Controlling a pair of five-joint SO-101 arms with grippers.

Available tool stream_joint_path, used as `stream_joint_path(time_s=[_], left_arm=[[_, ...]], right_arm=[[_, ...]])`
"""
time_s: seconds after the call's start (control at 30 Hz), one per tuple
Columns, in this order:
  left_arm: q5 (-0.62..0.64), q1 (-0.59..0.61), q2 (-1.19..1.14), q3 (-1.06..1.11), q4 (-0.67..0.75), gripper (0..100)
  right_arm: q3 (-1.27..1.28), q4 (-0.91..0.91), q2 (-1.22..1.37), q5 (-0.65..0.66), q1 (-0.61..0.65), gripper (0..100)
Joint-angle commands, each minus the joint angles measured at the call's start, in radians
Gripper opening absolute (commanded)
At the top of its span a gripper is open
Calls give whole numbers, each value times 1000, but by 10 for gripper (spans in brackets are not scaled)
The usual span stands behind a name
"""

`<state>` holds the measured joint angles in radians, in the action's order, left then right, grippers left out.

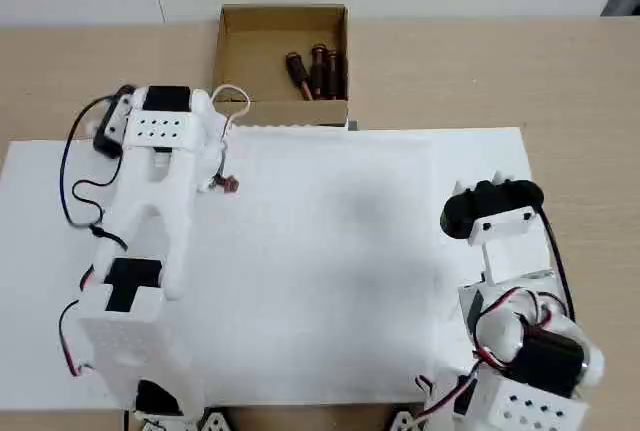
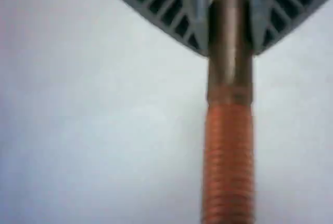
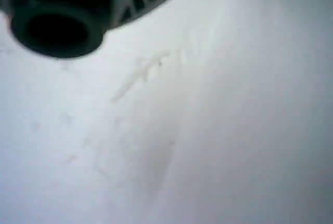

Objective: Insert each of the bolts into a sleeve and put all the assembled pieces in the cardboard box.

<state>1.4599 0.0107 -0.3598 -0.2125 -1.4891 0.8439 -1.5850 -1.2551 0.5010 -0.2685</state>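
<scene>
My left gripper (image 2: 230, 31) is shut on a copper bolt (image 2: 229, 156). The bolt's threaded end sticks out past the grey ribbed fingers (image 2: 179, 5), and a smooth brown section sits between them. From above, this gripper (image 1: 220, 179) holds the small brown piece (image 1: 231, 186) over the white mat, a little in front of the cardboard box (image 1: 232, 61). Several brown assembled pieces (image 1: 315, 73) lie in the box. My right gripper (image 1: 488, 209), dark and low over the mat, is at the right side. A black round part with a hole (image 3: 52, 29) shows close in the right wrist view.
A white mat (image 1: 330, 271) covers most of the wooden table (image 1: 520, 71). The box stands just beyond the mat's far edge. Cables (image 1: 75, 191) loop beside the left arm, and the right arm's base (image 1: 530, 371) is at the near right corner.
</scene>
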Motion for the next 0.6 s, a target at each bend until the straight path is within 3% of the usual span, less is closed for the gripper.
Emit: stream_joint_path(time_s=[0.0, 0.57], left_arm=[[132, 23, 15, -48, -3, 6], [132, 172, 14, -47, -8, 32]], right_arm=[[-6, 27, -2, -5, -2, 4], [-6, 27, -1, -5, -2, 7]])
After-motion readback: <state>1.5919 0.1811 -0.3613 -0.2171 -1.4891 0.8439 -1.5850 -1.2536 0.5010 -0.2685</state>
